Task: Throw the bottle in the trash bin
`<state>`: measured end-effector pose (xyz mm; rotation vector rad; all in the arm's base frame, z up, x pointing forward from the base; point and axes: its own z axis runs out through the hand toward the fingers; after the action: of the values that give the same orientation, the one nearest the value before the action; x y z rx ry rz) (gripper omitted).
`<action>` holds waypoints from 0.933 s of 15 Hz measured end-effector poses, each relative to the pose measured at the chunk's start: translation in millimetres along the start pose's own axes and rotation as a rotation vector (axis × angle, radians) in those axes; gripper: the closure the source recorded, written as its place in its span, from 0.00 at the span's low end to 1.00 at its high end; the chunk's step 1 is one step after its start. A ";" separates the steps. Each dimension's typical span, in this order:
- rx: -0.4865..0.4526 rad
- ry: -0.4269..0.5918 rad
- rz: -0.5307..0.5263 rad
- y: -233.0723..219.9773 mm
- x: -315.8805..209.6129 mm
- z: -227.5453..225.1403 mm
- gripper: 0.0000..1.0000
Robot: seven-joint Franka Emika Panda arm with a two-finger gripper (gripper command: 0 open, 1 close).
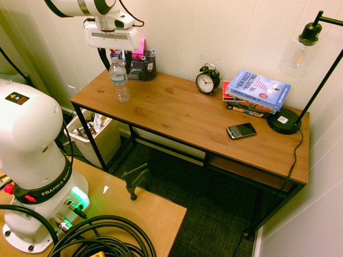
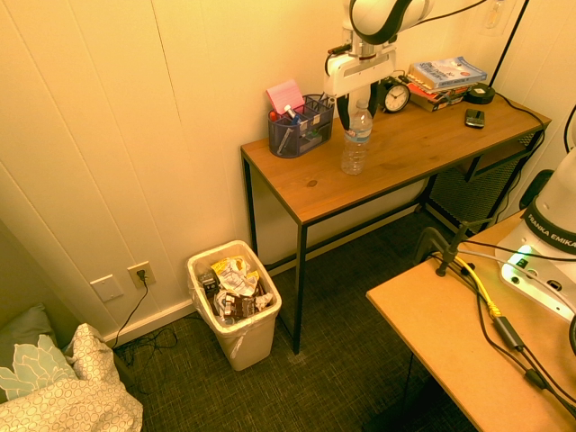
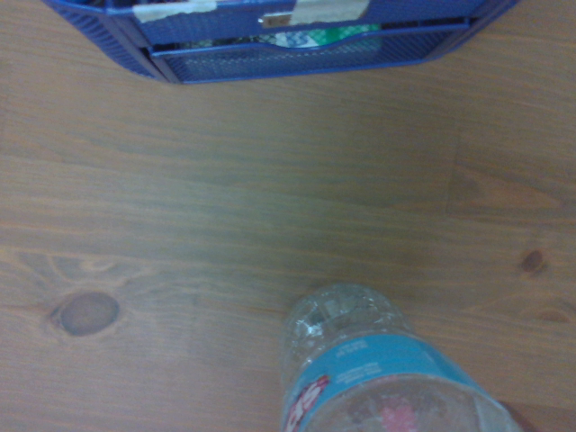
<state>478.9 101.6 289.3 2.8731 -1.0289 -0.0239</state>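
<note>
Between the wide-open fingers of the pincer (image 1: 117, 68), nothing gripped, the neck of the bottle (image 1: 119, 80) is seen; body below, long axis near vertical, base on the bench (image 1: 171, 110). Closing looks needed before any lift.

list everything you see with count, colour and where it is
water bottle: 1, clear with white cap, upright on the desk
pen organiser: 1, dark mesh, desk end nearest the bin
alarm clock: 1, black with pale face, beside the books
books: several, blue one on top, stacked by the lamp
phone: 1, black, on the desk
lamp: 1, black with clear shade, desk end
desk: 1, brown top, black frame
trash bin: 1, cream, filled with rubbish, on the floor
arm: 1, white
hand: 1, white with dark fingers, open around the bottle's top
</note>
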 end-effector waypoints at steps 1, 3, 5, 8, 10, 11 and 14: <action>-0.003 0.007 -0.005 0.2 0.4 0.0 1.00; -0.006 0.007 -0.007 -0.3 -0.5 0.7 1.00; -0.011 0.004 -0.008 -0.3 -1.4 1.4 1.00; -0.021 -0.002 -0.009 0.3 -2.5 2.3 1.00; -0.027 -0.005 -0.011 -0.8 -2.8 0.9 1.00; -0.028 -0.003 -0.013 -2.0 -2.1 -1.1 1.00; -0.030 0.003 -0.020 -5.5 -1.3 -6.0 1.00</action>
<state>481.7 107.2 294.7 2.8554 -0.9912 -0.0367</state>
